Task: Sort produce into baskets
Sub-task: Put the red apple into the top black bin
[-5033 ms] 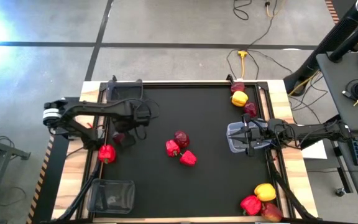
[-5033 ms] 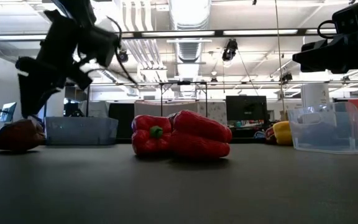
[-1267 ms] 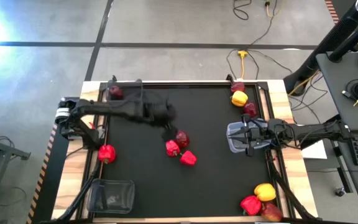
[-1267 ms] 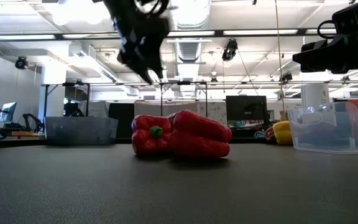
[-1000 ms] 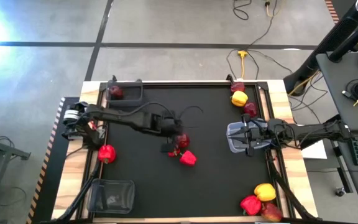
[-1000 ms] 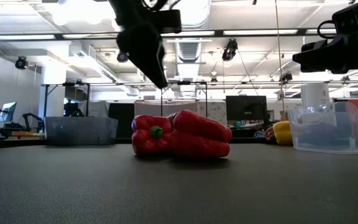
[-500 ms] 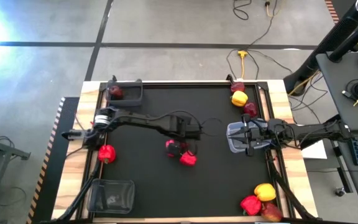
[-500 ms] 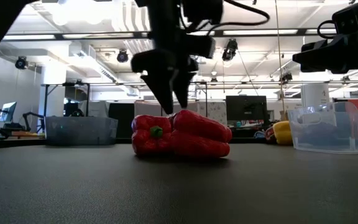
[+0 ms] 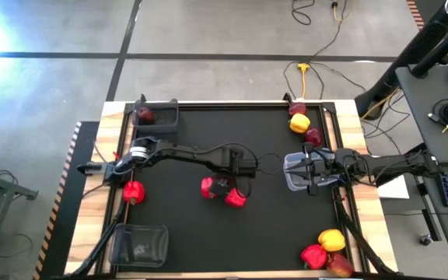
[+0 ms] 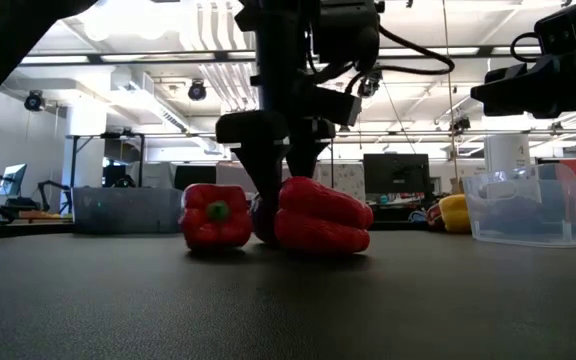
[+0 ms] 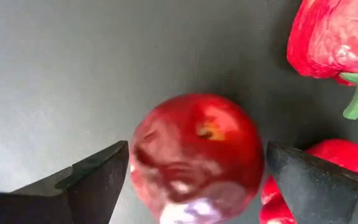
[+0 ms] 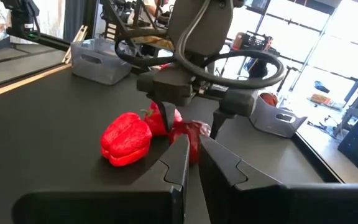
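Both arms are dark, nearly black, built from slim tubular links joined by thicker rounded joints. The left arm [image 9: 181,153] has a pale silver-white collar near its base end and thin black cables looping loose along its forearm toward the wrist. The left gripper [image 11: 194,180] has two flat, wedge-shaped matte black fingers [image 11: 95,177] with plain, unmarked faces. The right arm [image 9: 395,165] is the same dark colour, with a blocky wrist housing. The right gripper [image 12: 191,158] has two long black fingers [image 12: 229,174] with angular, stepped edges. From worktop level, the left arm's wrist is a boxy black housing with a black cable curving off it.
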{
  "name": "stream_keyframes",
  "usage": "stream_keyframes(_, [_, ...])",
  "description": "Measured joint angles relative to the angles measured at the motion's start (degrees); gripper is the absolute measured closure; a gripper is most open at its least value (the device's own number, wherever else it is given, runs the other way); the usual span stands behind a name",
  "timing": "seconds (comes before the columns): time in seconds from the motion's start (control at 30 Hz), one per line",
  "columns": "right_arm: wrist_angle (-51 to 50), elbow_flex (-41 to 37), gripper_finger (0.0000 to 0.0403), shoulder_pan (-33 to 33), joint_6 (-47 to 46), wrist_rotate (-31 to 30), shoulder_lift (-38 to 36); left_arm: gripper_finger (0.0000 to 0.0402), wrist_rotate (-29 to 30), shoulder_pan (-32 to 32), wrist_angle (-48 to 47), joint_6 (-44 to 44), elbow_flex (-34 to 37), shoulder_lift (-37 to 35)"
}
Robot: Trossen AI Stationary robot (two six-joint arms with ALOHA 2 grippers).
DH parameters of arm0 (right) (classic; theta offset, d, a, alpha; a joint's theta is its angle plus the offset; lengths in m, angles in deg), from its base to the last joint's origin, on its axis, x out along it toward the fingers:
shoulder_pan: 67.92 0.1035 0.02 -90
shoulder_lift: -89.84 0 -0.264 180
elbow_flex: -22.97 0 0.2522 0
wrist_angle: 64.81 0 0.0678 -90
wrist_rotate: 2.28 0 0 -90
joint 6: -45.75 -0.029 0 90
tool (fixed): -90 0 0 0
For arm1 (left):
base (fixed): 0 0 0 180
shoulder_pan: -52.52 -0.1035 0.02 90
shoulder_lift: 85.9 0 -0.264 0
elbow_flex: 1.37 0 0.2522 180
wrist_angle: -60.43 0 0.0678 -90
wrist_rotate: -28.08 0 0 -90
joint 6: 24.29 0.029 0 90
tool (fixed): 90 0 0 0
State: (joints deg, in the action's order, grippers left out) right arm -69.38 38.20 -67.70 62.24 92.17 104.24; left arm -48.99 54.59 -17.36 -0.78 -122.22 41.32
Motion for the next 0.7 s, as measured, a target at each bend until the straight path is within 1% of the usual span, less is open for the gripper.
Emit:
stream_keyframes(0.17, [0.0,0.0,0.0374,0.0,0.0,0.0,0.0,0.0039,0.0,-0.1,0.6,-0.1,0.6,0.1])
stream_keyframes(0.5, [0.0,0.0,0.0374,0.0,0.0,0.0,0.0,0.0039,0.3,-0.2,6.2,-0.6,5.4,0.1])
stream_keyframes(0.6, [0.0,0.0,0.0374,0.0,0.0,0.0,0.0,0.0040,3.4,-0.3,7.3,-1.8,5.7,0.1])
stream_keyframes(0.7, [0.0,0.0,0.0374,0.0,0.0,0.0,0.0,0.0049,5.2,-0.6,7.0,-3.1,6.0,0.1])
